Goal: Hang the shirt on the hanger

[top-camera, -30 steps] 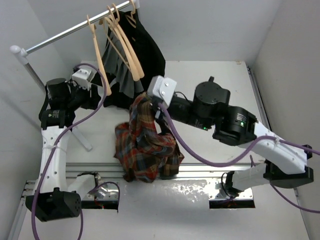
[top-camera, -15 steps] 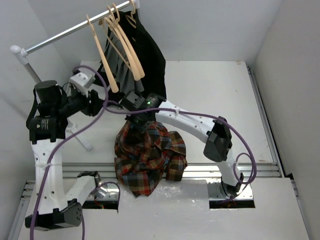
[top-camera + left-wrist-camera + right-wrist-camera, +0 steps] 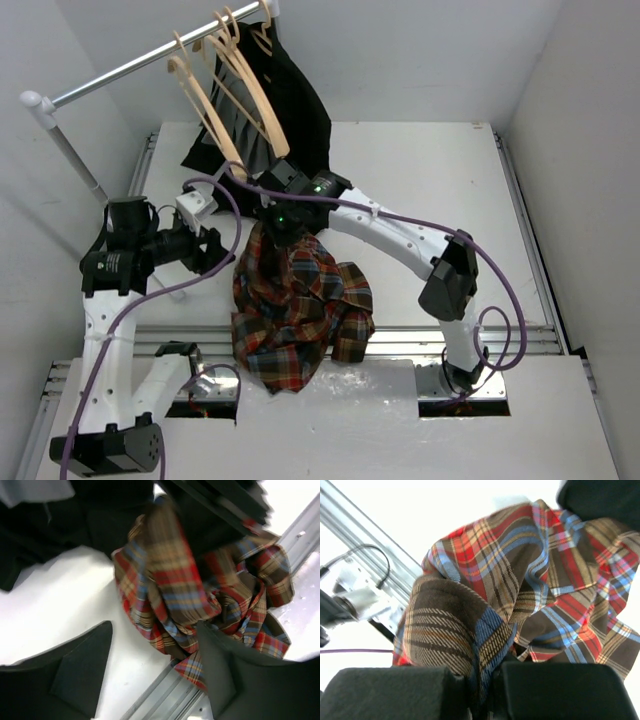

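Lowered since a moment ago, the left gripper (image 3: 154, 626) gapes wide and empty at the 9 o'clock side of the plaid shirt (image 3: 300, 310), whose top fold the right gripper (image 3: 482, 680) pinches tight, wooden hangers (image 3: 210, 120) hanging off at 11 o'clock.

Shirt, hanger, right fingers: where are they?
shirt (image 3: 300, 310): top view, middle of the plaid heap.
hanger (image 3: 212, 122): top view, leftmost one's curved arm.
right fingers (image 3: 560, 690): right wrist view, two black fingers pinching plaid cloth.

One shirt (image 3: 300, 310), four hangers (image 3: 208, 118), two arms (image 3: 390, 225)
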{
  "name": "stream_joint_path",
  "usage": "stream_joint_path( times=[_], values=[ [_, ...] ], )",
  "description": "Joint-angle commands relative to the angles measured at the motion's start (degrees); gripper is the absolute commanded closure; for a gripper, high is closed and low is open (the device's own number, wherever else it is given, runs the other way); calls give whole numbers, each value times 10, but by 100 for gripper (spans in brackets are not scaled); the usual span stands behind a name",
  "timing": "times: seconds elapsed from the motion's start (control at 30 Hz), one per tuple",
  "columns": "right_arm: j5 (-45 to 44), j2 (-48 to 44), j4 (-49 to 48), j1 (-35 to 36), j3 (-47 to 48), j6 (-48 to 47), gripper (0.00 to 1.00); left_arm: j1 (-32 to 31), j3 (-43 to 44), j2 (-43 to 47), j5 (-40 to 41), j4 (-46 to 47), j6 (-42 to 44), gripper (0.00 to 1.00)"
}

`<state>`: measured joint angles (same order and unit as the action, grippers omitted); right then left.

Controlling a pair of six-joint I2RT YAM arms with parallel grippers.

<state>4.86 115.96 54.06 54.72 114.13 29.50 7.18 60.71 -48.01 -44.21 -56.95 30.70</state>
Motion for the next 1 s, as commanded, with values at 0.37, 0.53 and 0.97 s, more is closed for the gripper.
stream_joint_path(
  times=[0.37,0.53,0.97],
  values=[
    [-47,-50,-157,-36,5,139,100,-152,-65,7,108,185,-135,9],
    [-75,-69,-172,-36,-10,147,100,-192,-99,-14,203,239,-205,9],
    [-80,-98,-170,-36,-65,135,100,-217,-114,-84,247,293,-255,100]
  ],
)
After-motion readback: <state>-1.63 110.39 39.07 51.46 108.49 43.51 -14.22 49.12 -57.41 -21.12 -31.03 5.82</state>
